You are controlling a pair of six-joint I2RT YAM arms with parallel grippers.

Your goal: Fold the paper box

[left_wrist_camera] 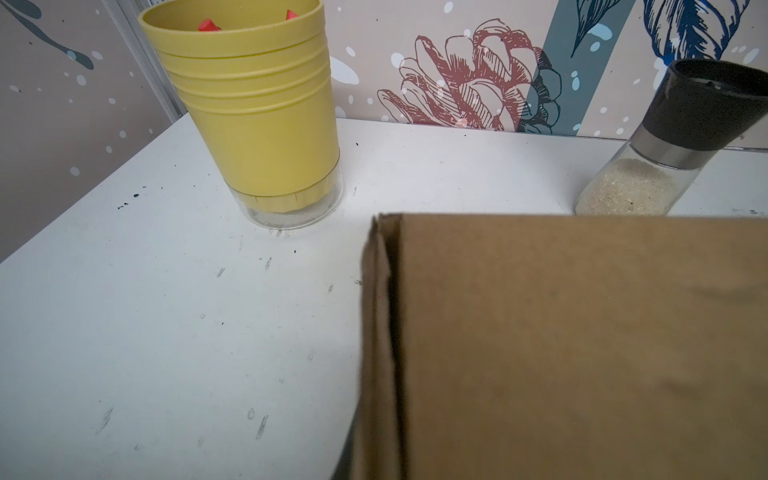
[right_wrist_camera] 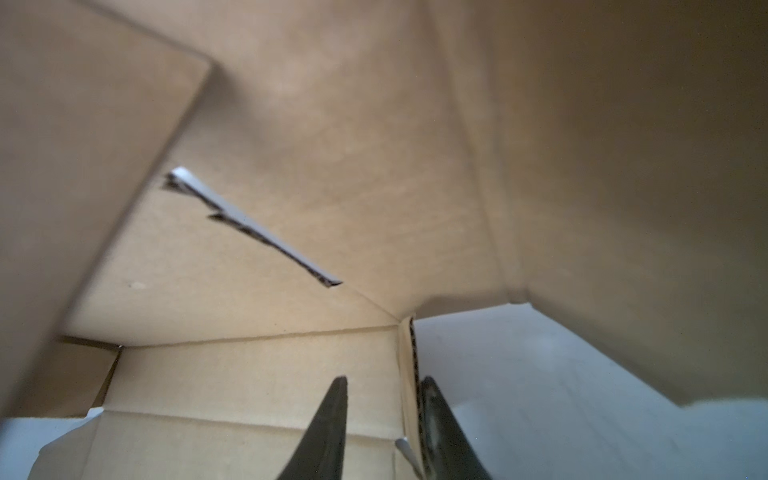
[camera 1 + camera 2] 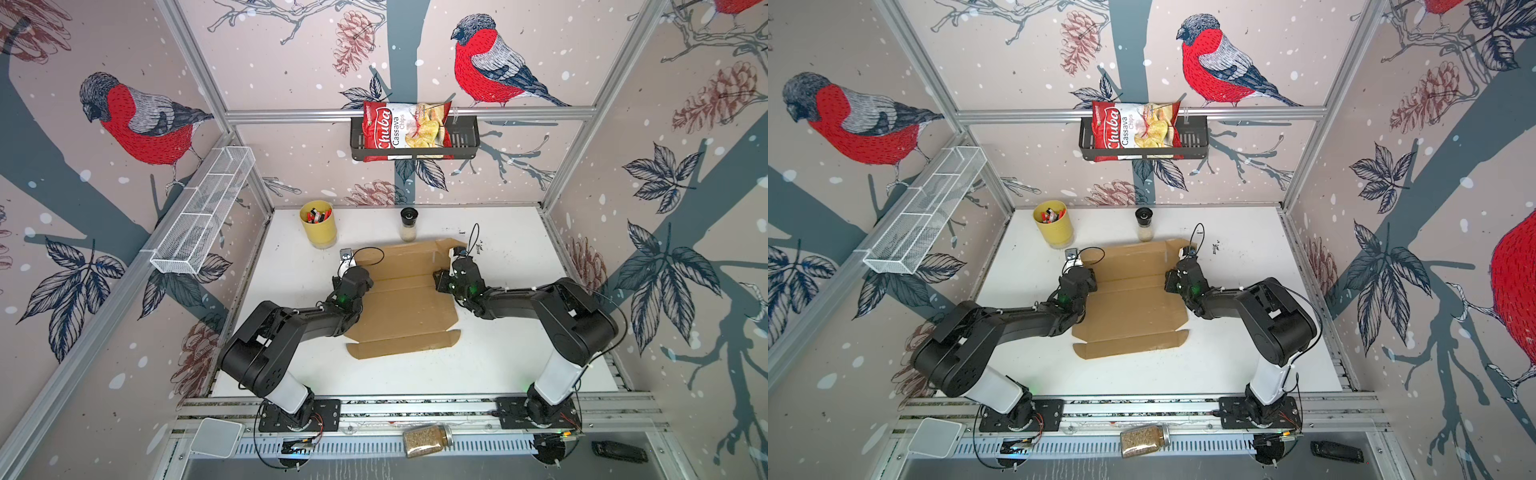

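The paper box (image 3: 407,307) is a single sheet of plain brown corrugated card, so it should be light and stiff across its panels. It should bend readily only along the scored creases, and an unheld flap will likely spring back. Its face looks dry and matte, not slippery, though a hard pinch could crush the fluted edge. The best holds look like the free edges of the side flaps close to their creases, where a thin pinch can swing a flap up without buckling the floor panel. The sheet lies in the middle of the white table (image 3: 519,332). In both top views its near half lies flat towards the arm bases and its far half sits between the two arms, just short of the yellow cup (image 1: 257,116) and the spice grinder (image 1: 665,158). The left gripper (image 3: 358,279) sits at the box's left edge and is clenched. Its wrist view shows a card panel standing close on the right, but the fingers are hidden, so I cannot tell whether card is pinched between them. The right gripper (image 2: 384,380) is at the right edge with its jaws parted astride a raised flap. One finger lies against the fluted edge, and the other stands apart over the inner panel.
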